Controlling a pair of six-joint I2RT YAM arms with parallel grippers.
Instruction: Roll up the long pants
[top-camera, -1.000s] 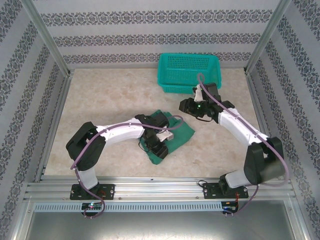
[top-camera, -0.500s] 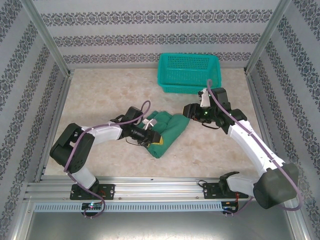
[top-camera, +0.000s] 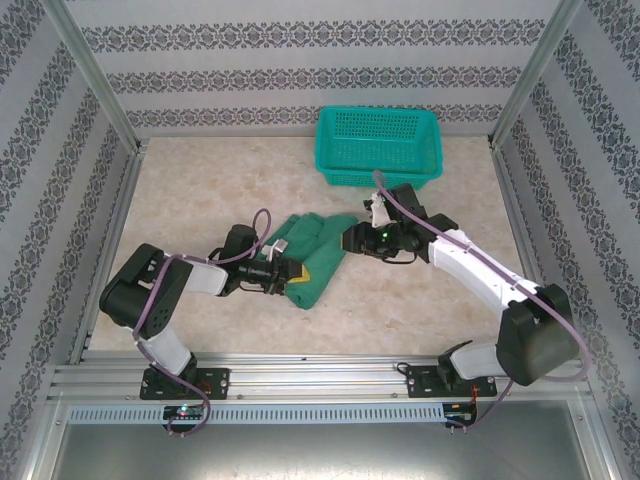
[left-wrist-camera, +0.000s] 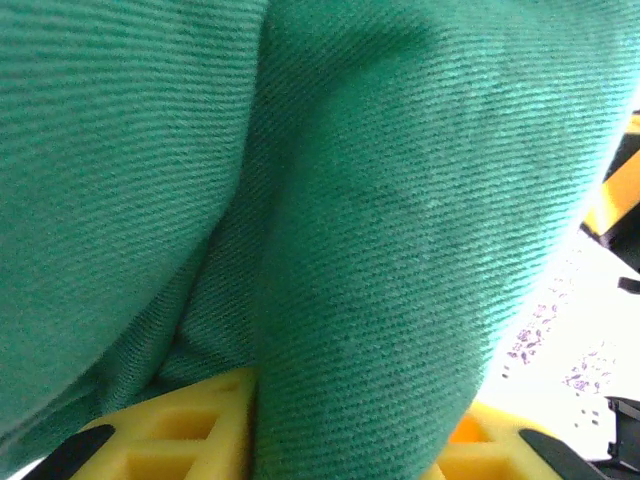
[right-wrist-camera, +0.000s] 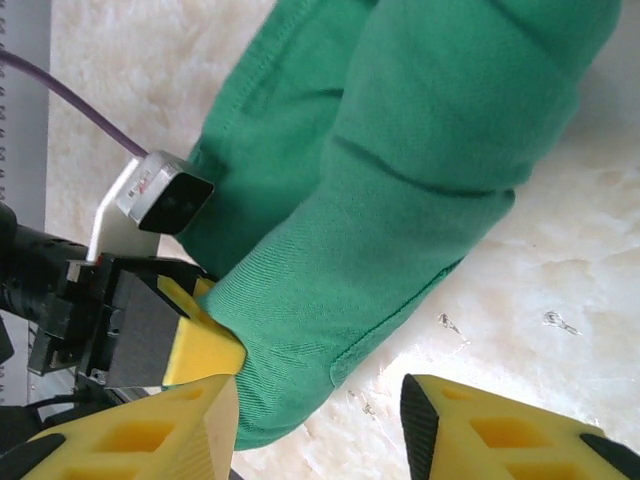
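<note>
The long pants lie bunched in a thick dark green roll mid-table. My left gripper lies low at the roll's near-left end; in the left wrist view its yellow fingers press on either side of a fat fold of the pants, shut on it. My right gripper is at the roll's right end, open. In the right wrist view its fingers straddle the end of the pants and bare table, not touching the cloth. The left gripper shows there, against the cloth.
A teal plastic mesh basket stands at the back of the table, just behind the right arm. Patterned walls and metal posts enclose the marble-look tabletop. Purple cables loop off both arms.
My left arm has moved a little to the left and toward the back of the table, its gripper now at the roll's near-left end. The right gripper has moved left onto the roll's right end. The pants shifted left.
</note>
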